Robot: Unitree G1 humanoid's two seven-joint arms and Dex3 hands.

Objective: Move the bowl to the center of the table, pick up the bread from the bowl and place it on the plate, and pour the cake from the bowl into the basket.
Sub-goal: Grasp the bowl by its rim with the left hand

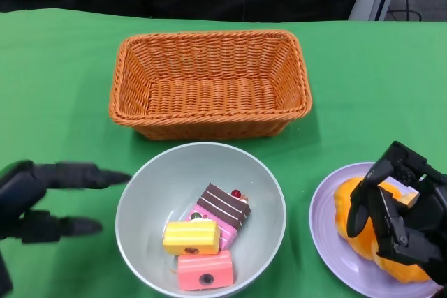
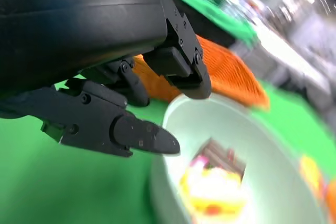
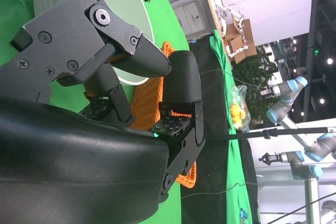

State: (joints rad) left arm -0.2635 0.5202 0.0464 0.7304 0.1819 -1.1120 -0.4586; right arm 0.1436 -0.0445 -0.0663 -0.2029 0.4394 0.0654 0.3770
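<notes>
The pale grey-green round bowl (image 1: 200,219) sits on the green tablecloth (image 1: 56,95) near the front edge, about midway across, just in front of the orange woven wicker basket (image 1: 209,83), which is rectangular and stands apart from the bowl's far rim by a narrow strip of cloth. Inside the bowl lie small toy cake pieces clustered toward its near side: a chocolate-striped slice with a pink base and a red dot on top (image 1: 225,207), a yellow layered slice (image 1: 191,236) touching it, and a pink block (image 1: 205,270) nearest the front. To the bowl's right, well clear of it, is the lilac round plate (image 1: 328,242), and on it rests the orange-yellow bread (image 1: 343,209), largely covered by the robot's right hand (image 1: 394,211). That black hand hangs over the plate with its fingers curled down around the bread; whether they actually grip it or merely rest on it cannot be told from the head view, and the right wrist view shows the fingers, the bowl's rim (image 3: 137,19), part of the basket (image 3: 147,98) and the room beyond the table. The left hand (image 1: 49,197) lies to the left of the bowl with fingers stretched out and apart, holding nothing; one fingertip (image 1: 119,178) reaches close to the bowl's rim. The left wrist view, blurred, shows those spread fingers (image 2: 142,137) beside the bowl (image 2: 173,182).
</notes>
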